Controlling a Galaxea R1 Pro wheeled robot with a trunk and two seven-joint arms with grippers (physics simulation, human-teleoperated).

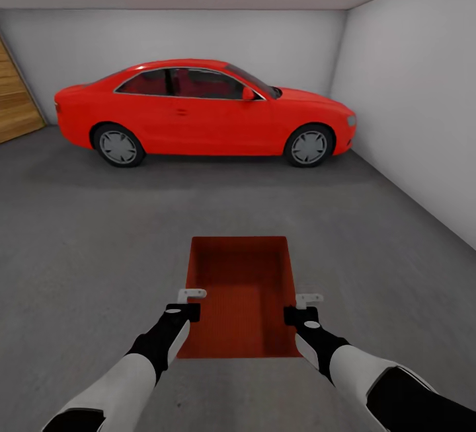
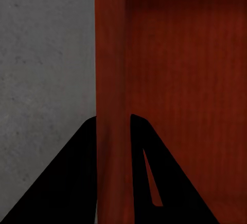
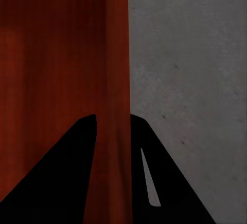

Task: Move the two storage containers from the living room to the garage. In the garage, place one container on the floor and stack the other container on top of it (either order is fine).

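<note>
Between the left pincer (image 1: 192, 294) and right pincer (image 1: 308, 298), each clamped on a side wall, sat one box (image 1: 241, 287); its underside was hidden.

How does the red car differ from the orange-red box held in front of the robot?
The red car is far larger than the storage container and stands across the far wall; the container runs lengthwise away from the robot. The car is closed; the container has no top. The left hand and right hand grip the container's walls, not the car. Both are red.
</note>
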